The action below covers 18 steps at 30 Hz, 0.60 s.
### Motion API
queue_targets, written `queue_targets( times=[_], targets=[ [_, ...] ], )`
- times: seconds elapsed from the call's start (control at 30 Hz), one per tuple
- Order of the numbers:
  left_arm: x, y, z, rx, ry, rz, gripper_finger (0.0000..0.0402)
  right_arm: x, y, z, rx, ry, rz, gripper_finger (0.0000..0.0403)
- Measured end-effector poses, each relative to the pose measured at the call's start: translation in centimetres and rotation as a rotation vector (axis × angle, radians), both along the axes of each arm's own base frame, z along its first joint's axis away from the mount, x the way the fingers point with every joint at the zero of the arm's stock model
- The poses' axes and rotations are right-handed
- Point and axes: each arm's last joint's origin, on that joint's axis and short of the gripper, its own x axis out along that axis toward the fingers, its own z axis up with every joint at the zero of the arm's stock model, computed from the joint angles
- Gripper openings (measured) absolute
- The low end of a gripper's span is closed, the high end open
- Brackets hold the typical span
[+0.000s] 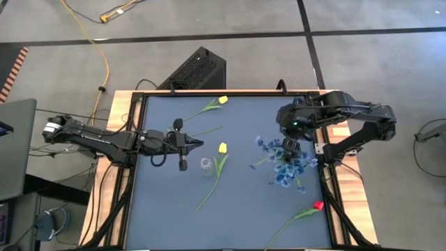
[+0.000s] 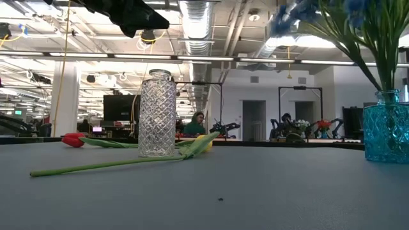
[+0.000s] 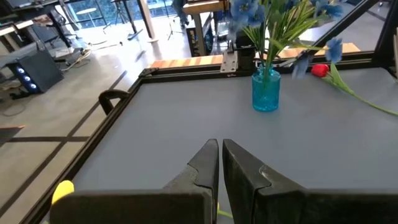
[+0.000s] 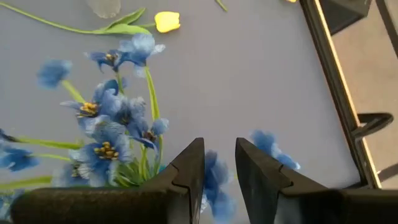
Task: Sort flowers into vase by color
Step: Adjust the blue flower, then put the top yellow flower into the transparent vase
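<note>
The blue flowers (image 1: pixel 284 162) stand in a blue vase (image 3: pixel 266 91) on the right side of the table (image 1: pixel 244 209). A clear vase (image 1: pixel 206 166) stands near the middle, and a yellow tulip (image 1: pixel 222 148) lies just beside it. Another yellow tulip (image 1: pixel 223 100) lies near the far edge, and a red tulip (image 1: pixel 318 206) lies near the right front corner. The right gripper (image 4: pixel 219 163) hangs over the blue flowers with its jaws a little apart. The left gripper (image 3: pixel 220 163) hovers left of the clear vase, jaws nearly together, holding nothing.
</note>
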Motion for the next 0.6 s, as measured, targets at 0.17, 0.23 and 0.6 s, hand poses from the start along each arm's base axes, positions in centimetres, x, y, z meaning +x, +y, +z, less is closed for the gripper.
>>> queue_targets(
  times=[0.17,0.23,0.6],
  targets=[
    [0.0,0.0,0.0,-0.005,0.001,0.001,0.0011,-1.4,-0.3,1.1,-0.083,-0.05,-0.01,0.0116],
    [0.0,0.0,0.0,-0.005,0.0,0.001,0.0011,-2.4,-0.5,1.8,-0.147,-0.103,-0.041,0.0116],
    [-0.2,0.0,-0.1,-0.053,0.011,0.014,0.0011,-6.8,-2.3,6.0,-0.301,-0.489,-0.155,0.0116]
  ],
)
